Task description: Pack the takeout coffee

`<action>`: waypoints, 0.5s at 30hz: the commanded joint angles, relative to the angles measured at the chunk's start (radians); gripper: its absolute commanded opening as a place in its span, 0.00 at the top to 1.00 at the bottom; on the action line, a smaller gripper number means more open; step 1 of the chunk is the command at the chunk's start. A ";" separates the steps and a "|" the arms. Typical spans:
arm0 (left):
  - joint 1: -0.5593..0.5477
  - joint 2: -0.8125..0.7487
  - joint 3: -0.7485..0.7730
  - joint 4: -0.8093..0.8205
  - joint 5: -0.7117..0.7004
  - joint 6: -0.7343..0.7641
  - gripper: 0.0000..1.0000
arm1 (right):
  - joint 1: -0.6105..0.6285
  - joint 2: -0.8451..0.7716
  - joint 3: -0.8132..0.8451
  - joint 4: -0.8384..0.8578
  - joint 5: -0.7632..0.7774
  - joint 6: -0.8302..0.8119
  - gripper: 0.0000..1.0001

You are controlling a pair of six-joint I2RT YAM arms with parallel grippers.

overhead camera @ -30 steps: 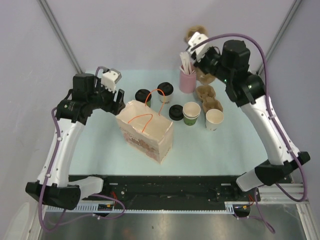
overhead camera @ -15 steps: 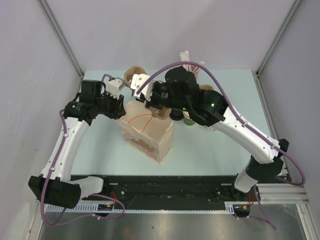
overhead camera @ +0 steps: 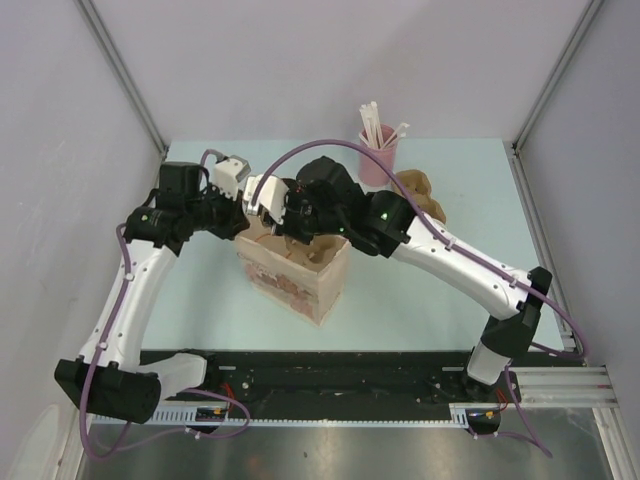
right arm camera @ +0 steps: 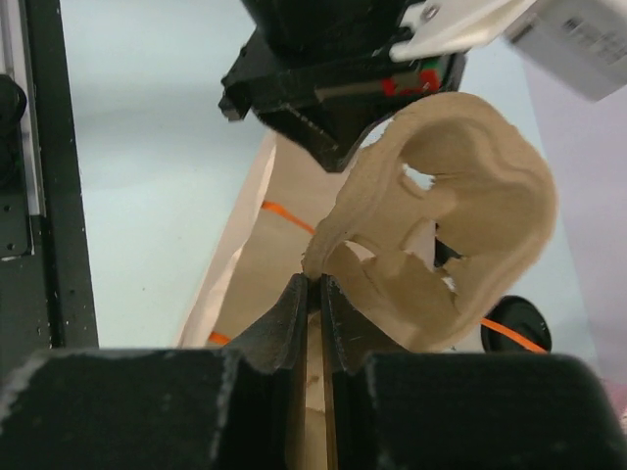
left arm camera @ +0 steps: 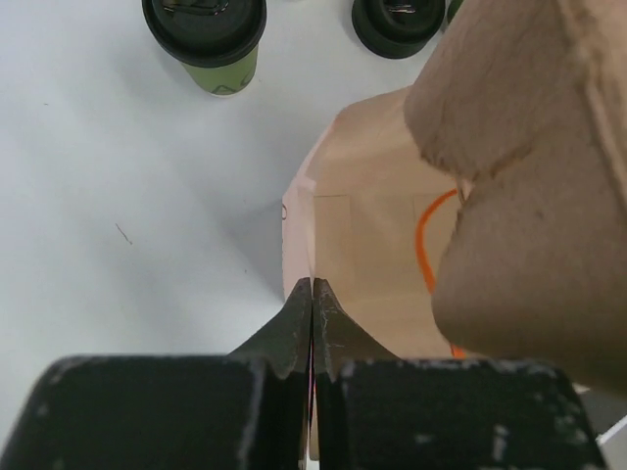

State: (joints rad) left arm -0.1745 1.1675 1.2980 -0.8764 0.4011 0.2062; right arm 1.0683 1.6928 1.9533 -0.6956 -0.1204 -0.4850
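A green cup with a black lid (left arm camera: 206, 44) stands on the table beyond the paper bag (left arm camera: 362, 245), and a second black lid (left arm camera: 397, 24) shows beside it. From above, the right arm hides the cups. My left gripper (left arm camera: 312, 284) is shut on the rim of the bag (overhead camera: 295, 275), at its left corner (overhead camera: 243, 215). My right gripper (right arm camera: 315, 282) is shut on the edge of a brown pulp cup carrier (right arm camera: 470, 196), held over the bag's open mouth. The carrier (left arm camera: 529, 196) fills the right of the left wrist view. Orange handles (right arm camera: 284, 217) lie inside the bag.
A pink cup of straws (overhead camera: 378, 160) stands at the back of the table, with another pulp carrier (overhead camera: 420, 190) to its right. Grey walls close in on three sides. A black rail (overhead camera: 330, 375) runs along the near edge.
My right arm swung from the back right across to the bag, carrying the pulp carrier. My left gripper closed on the bag's rim.
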 commanded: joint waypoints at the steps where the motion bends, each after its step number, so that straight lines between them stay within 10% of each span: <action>1: -0.002 -0.037 -0.002 0.031 0.035 -0.021 1.00 | 0.009 0.002 -0.039 -0.022 0.022 0.023 1.00; 15: -0.002 -0.048 -0.009 0.043 0.047 -0.018 0.99 | -0.008 0.122 -0.110 -0.033 -0.048 0.042 1.00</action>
State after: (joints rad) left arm -0.1745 1.1507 1.2892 -0.8703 0.4007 0.2066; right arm 1.0691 1.7592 1.8431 -0.7300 -0.1249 -0.4778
